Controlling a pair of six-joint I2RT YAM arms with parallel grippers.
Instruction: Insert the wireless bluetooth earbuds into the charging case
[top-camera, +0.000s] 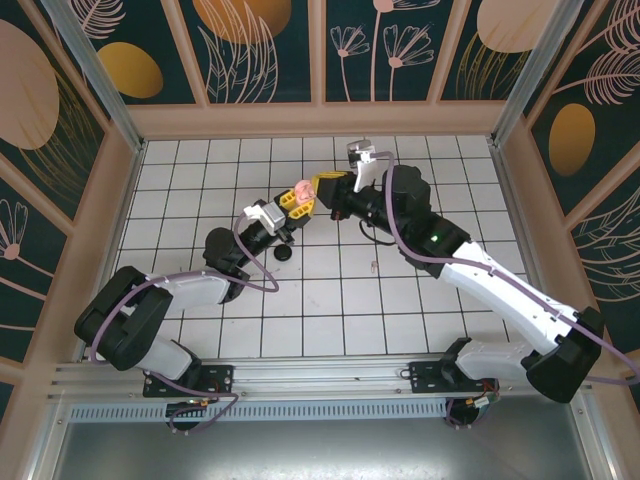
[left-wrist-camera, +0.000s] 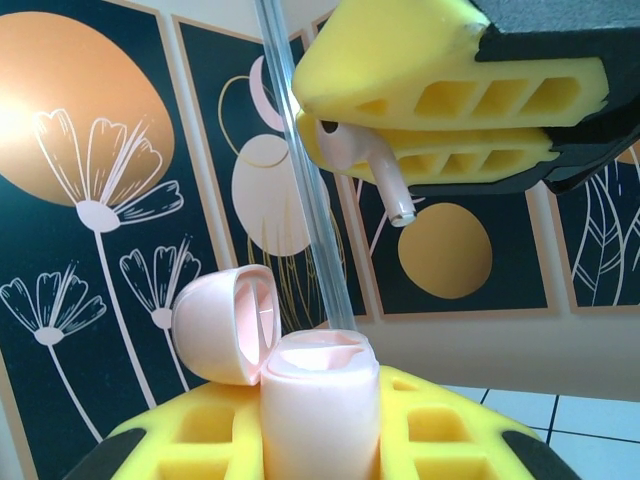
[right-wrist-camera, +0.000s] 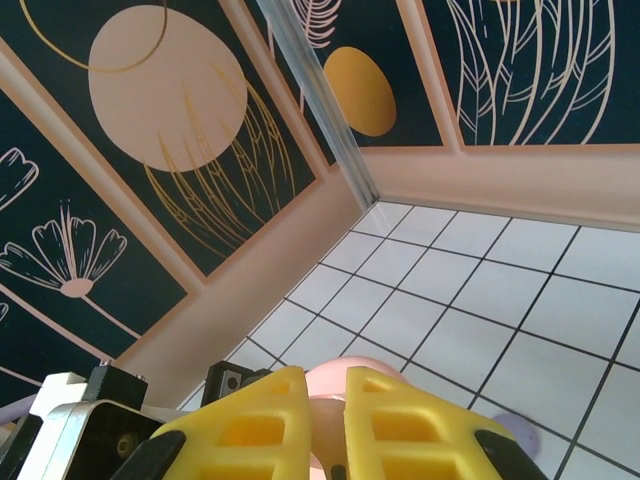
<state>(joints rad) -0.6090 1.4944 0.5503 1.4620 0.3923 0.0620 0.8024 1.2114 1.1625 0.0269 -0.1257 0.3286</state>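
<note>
My left gripper (left-wrist-camera: 320, 425) is shut on the pale pink charging case (left-wrist-camera: 318, 400), holding it upright. The case's round lid (left-wrist-camera: 222, 325) is swung open to the left. Just above and slightly right of the case, my right gripper's yellow fingers (left-wrist-camera: 450, 90) pinch a pale pink earbud (left-wrist-camera: 365, 160) with its stem pointing down, clear of the case mouth. From above, the two grippers meet over mid-table: left gripper (top-camera: 297, 204), right gripper (top-camera: 323, 190), pink case (top-camera: 301, 190) between them. In the right wrist view the right gripper (right-wrist-camera: 328, 400) is shut, with the pink case (right-wrist-camera: 352, 378) just beyond its tips.
A small black round object (top-camera: 284, 252) lies on the white tiled table (top-camera: 200, 180) under the left arm. A tiny item (top-camera: 373, 267) lies near the right forearm. A lilac object (right-wrist-camera: 512, 430) shows on the tiles at the right wrist view's bottom right. Patterned walls enclose the table.
</note>
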